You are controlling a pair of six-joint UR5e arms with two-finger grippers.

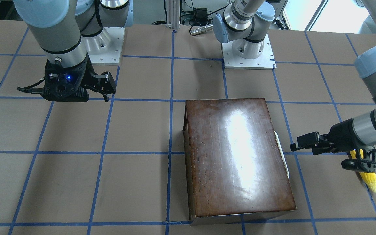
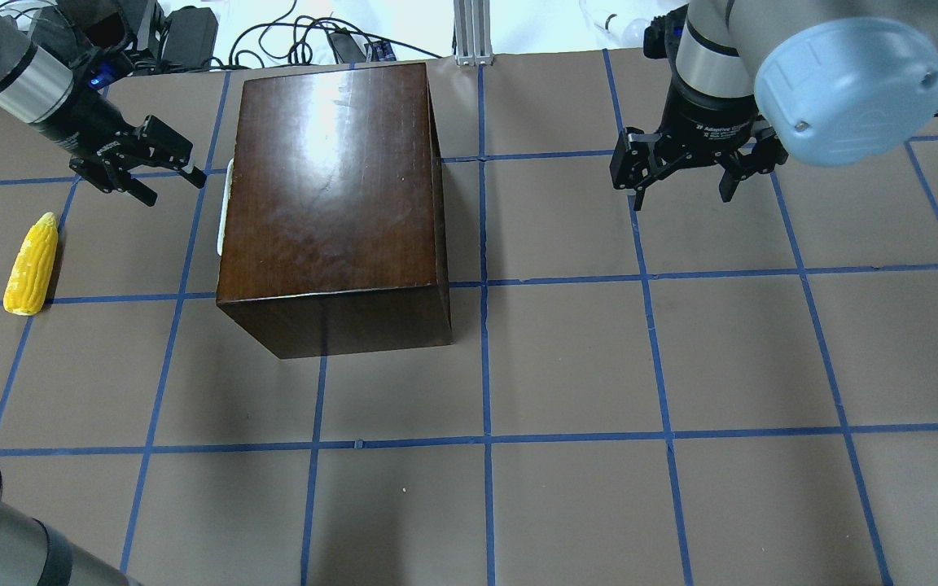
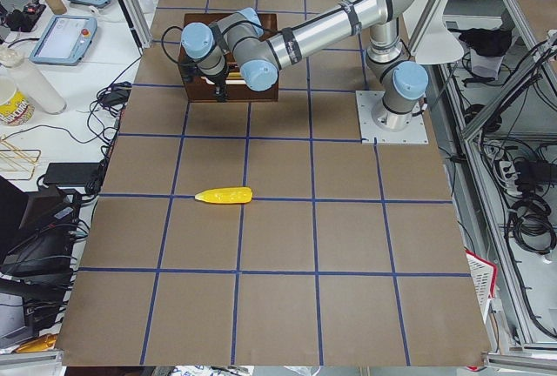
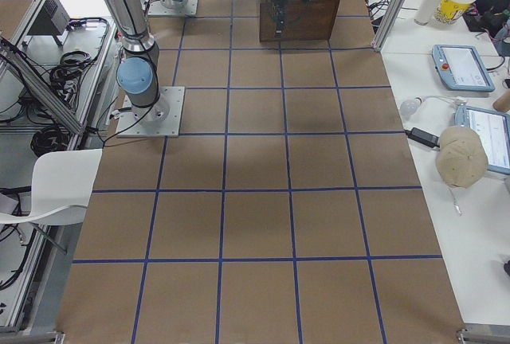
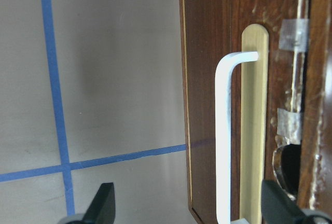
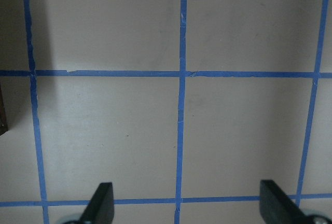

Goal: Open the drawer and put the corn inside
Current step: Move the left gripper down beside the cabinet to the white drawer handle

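The glossy dark-brown box [image 2: 330, 179] stands left of the table's middle. Its drawer is shut; the dark, worn front panel [image 5: 207, 79] with a white handle [image 5: 223, 136] fills the right half of the left wrist view. The handle [image 2: 227, 207] faces the robot's left. My left gripper [image 2: 174, 190] is open and empty, a short way off the handle, pointing at it. The yellow corn [image 2: 31, 264] lies on the table further left, behind that gripper; the front view shows the corn [image 1: 370, 181] partly hidden by the wrist. My right gripper [image 2: 681, 198] is open and empty, hovering over the table right of the box.
The brown table surface [image 2: 567, 366] is marked with a blue tape grid. The two arm bases [image 1: 248, 55] stand at the robot's edge. Cables and a metal post [image 2: 469, 32] lie beyond the far edge, behind the box.
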